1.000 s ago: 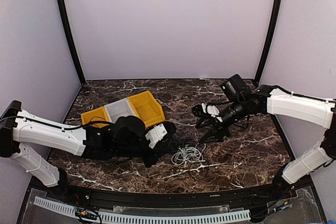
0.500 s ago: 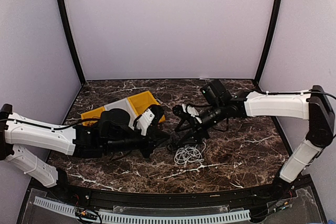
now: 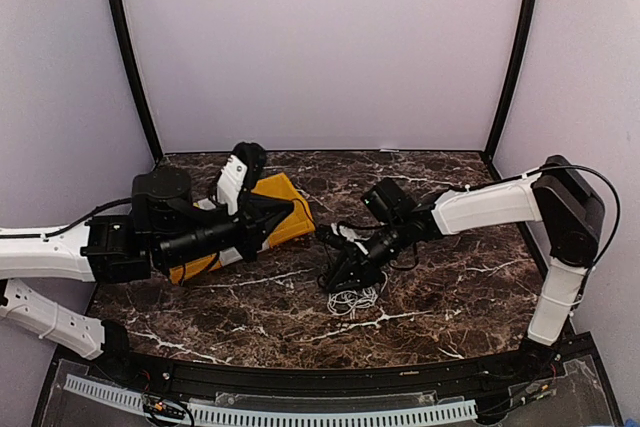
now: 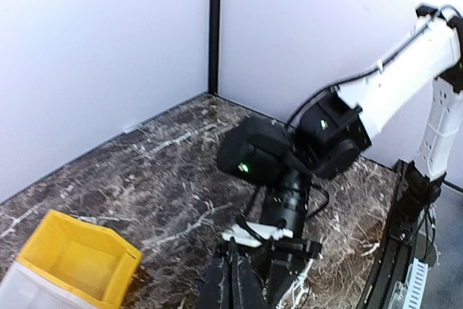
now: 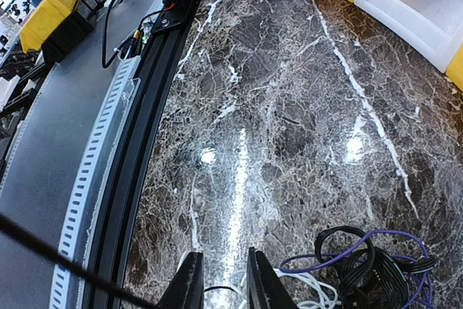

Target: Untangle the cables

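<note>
The two black fingers (image 5: 189, 287) of the right gripper (image 5: 224, 289) stand only a narrow slot apart, drawn in from the wide spread of a second ago. They hang just over the dark marble-patterned table top (image 5: 289, 142), at the edge of the cables (image 5: 365, 265), a small tangle of thin black, white and purple cords. A fine strand seems to cross the slot, but whether it is pinched cannot be told. In that second the right arm has swung in from the table's right side and dipped onto the heap. The left gripper (image 4: 233, 284) has risen from beside the heap and drawn back above the yellow plastic bin (image 4: 72, 258). Its fingers are pressed flat together, and a thin black cord is held between them, running down toward the heap. The handover suggests the right arm is now taking its bite on the knot, perhaps to pull one cord free. The overhead view shows the other cords in one cluster near the table's middle, but the untangling looks under way.
</note>
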`<state>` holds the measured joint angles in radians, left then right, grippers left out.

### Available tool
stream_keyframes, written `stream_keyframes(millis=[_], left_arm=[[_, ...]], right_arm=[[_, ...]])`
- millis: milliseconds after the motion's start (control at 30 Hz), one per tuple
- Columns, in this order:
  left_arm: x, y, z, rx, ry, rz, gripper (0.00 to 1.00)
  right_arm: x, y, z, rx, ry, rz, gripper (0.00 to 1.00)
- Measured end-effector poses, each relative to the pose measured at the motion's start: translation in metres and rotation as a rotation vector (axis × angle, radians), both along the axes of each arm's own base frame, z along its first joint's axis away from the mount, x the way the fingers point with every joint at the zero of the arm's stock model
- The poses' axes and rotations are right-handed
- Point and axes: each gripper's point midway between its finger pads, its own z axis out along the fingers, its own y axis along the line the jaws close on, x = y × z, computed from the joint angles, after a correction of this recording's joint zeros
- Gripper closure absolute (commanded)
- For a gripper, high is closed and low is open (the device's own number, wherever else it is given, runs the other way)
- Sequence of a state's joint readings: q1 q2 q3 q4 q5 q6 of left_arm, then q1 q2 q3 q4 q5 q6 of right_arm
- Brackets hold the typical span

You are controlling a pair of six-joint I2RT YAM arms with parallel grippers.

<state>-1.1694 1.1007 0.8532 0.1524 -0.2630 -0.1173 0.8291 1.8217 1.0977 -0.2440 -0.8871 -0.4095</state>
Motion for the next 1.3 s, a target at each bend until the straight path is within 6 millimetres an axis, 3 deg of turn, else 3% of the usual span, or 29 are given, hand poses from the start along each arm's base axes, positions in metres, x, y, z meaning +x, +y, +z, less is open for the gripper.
stream_keyframes(millis=[67,167,333,467,567,733,933,1000,1133,1300], left_arm=[[0.004,0.013,0.035,-0.025,-0.05,0.046,1.0],[0.007,0.043,0.111,-0.106,-0.153,0.135,1.0],[0.0,0.121,0.235,-0.269,-0.326,0.311,1.0],[-0.008,0.178,0.294,-0.337,-0.422,0.442,1.0],[-0.012,0.206,0.318,-0.367,-0.465,0.513,1.0],[-0.011,0.218,0.327,-0.34,-0.499,0.57,1.0],[0.01,0.186,0.3,-0.198,-0.468,0.599,1.0],[0.017,0.177,0.289,-0.151,-0.45,0.609,1.0],[0.031,0.163,0.265,-0.041,-0.407,0.645,1.0],[0.046,0.174,0.257,0.02,-0.344,0.728,1.0]], right_arm=[[-0.001,-0.001,-0.002,-0.006,0.004,-0.002,0.79],[-0.001,-0.005,-0.008,-0.026,0.007,-0.012,0.79],[0.004,-0.008,-0.016,-0.054,0.008,-0.041,0.8],[0.014,-0.012,-0.022,-0.08,0.007,-0.077,0.8],[0.022,-0.016,-0.024,-0.09,-0.001,-0.103,0.8],[0.036,-0.023,-0.026,-0.102,-0.012,-0.144,0.74],[0.048,-0.038,-0.016,-0.111,0.0,-0.165,0.54],[0.055,-0.042,0.001,-0.087,-0.01,-0.167,0.47],[0.066,-0.05,0.058,0.002,-0.079,-0.154,0.35],[0.066,-0.069,0.115,0.083,-0.171,-0.153,0.3]])
